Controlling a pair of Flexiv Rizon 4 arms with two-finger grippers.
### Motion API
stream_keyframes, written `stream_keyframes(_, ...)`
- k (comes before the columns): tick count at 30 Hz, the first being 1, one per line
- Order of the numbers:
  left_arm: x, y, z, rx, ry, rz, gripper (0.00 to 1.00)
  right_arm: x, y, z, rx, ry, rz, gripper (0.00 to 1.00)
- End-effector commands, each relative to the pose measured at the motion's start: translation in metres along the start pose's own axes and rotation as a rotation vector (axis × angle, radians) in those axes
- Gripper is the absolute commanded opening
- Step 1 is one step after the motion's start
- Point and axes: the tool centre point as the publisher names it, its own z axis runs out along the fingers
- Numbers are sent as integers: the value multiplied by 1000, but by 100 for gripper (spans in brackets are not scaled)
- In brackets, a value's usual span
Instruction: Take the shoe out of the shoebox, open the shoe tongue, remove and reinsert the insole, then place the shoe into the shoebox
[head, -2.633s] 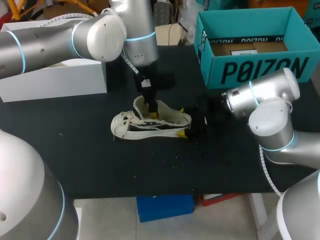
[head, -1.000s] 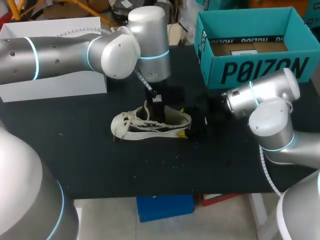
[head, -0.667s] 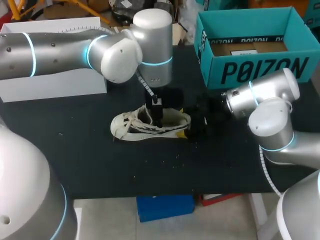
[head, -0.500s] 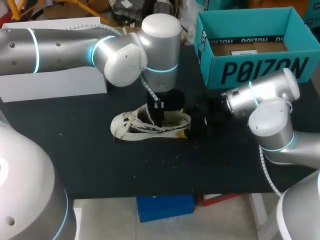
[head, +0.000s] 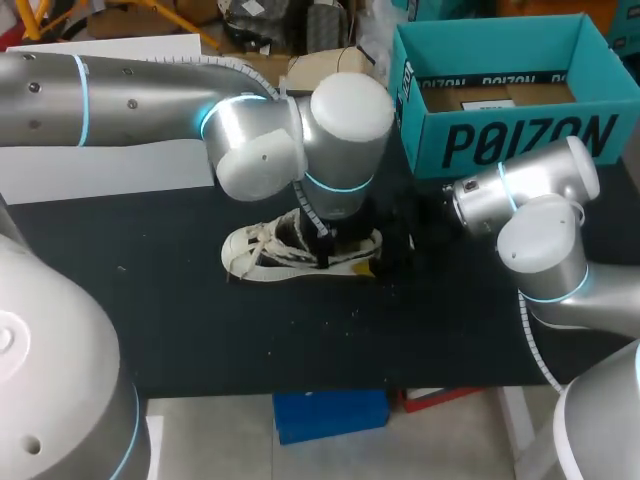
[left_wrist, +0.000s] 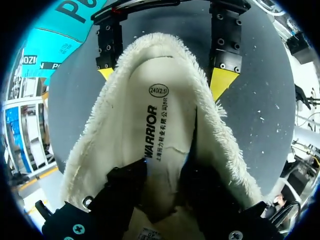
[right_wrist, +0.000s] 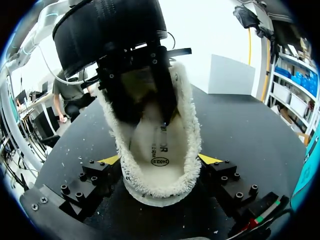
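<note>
My left gripper (left_wrist: 162, 175) is down inside the shoe (left_wrist: 95, 155), on its insole (left_wrist: 160, 115); I cannot tell whether it grips anything. My wrist views show my right gripper (right_wrist: 160, 161) clamping the heel from both sides, mostly hidden from above. The shoe lies on the table (head: 200, 330), and the shoebox (head: 500, 140) is well behind it.

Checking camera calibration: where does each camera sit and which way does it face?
Head view: above and behind, facing down at the black table; left arm and right arm show.
Left wrist view: on that wrist, looking past the left gripper into the cream fleece-lined shoe.
Right wrist view: on that wrist, facing the shoe's heel clasped by the right gripper.
Both wrist views share the white insole and both grippers.
</note>
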Motion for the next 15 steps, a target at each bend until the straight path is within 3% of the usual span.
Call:
stream_keyframes(1, 4, 2, 11, -5, -127, -31, 44, -2, -2, 1, 2, 0, 2, 0)
stream_keyframes(15, -22, 6, 2, 67, -226, -83, 45, -2, -2, 1, 2, 0, 2, 0)
